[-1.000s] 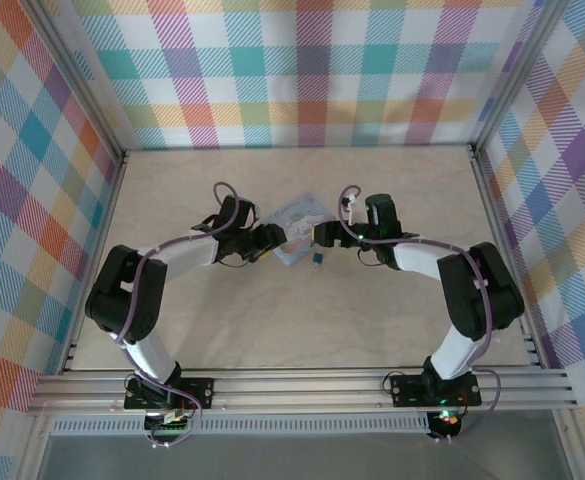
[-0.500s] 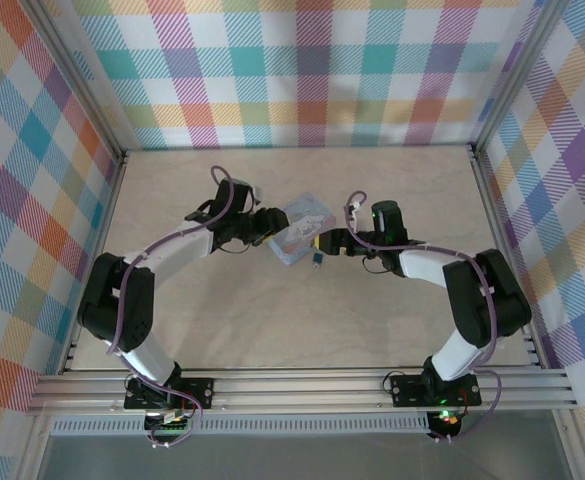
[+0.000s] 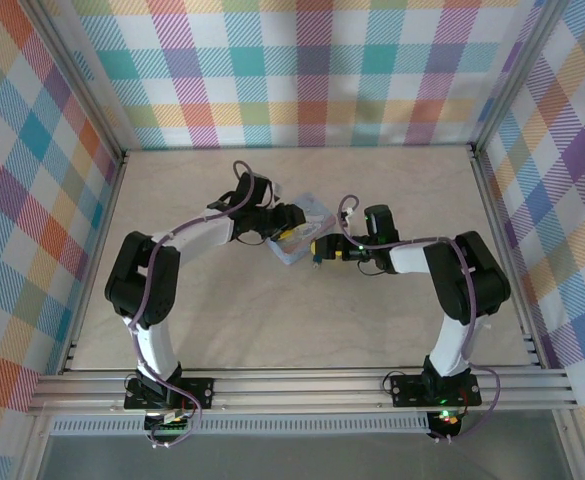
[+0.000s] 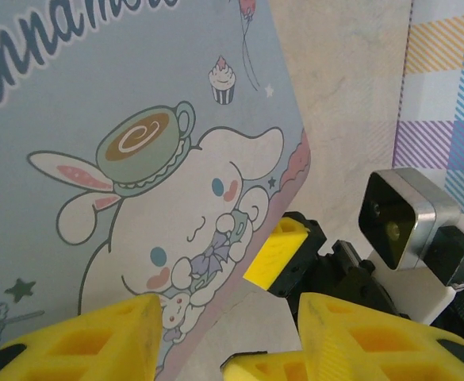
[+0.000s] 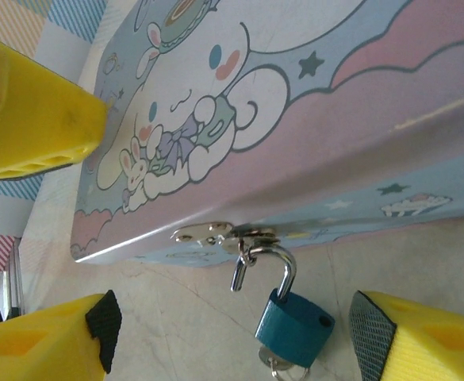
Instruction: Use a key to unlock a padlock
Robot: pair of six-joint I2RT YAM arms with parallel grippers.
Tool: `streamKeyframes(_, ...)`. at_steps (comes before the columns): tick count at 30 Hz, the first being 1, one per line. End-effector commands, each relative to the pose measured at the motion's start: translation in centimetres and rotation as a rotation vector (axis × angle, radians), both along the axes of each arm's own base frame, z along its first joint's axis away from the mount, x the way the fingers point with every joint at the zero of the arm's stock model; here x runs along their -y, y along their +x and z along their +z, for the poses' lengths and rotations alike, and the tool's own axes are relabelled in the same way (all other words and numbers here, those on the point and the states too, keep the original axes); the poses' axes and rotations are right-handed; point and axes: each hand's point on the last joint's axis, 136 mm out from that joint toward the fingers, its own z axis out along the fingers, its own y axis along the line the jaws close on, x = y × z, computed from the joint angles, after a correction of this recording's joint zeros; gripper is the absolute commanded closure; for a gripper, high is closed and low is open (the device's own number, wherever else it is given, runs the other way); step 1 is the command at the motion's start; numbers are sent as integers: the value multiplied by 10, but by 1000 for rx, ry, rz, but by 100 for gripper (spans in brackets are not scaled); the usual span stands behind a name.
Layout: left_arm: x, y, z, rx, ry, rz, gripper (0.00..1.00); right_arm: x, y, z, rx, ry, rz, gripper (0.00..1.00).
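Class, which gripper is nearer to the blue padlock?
Right. The right gripper brackets the padlock, which hangs from the box; the left gripper is at the box's opposite side, over its printed lid.

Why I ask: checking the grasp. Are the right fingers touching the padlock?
Apart. The right wrist view shows the padlock sitting between the right fingers, with bare table on both sides.
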Motion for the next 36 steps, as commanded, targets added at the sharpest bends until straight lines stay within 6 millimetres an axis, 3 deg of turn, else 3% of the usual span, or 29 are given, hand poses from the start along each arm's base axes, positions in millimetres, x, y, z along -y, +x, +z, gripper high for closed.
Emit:
streamKeyframes(1,10,2,5,1,-12,-17,52,-8,5,10,44,28,49,23)
streamKeyframes(9,6,-2,-10,-19,24,-12,52,-15,3,3,16,44,96,25)
streamKeyframes(31,6,-5,-10,-23,28,-12,53,-25,-1,-6,-14,76,129,30)
streamKeyframes(36,6,-5,-10,-20,30,-11,53,-27,-1,-6,-16,92,143,34)
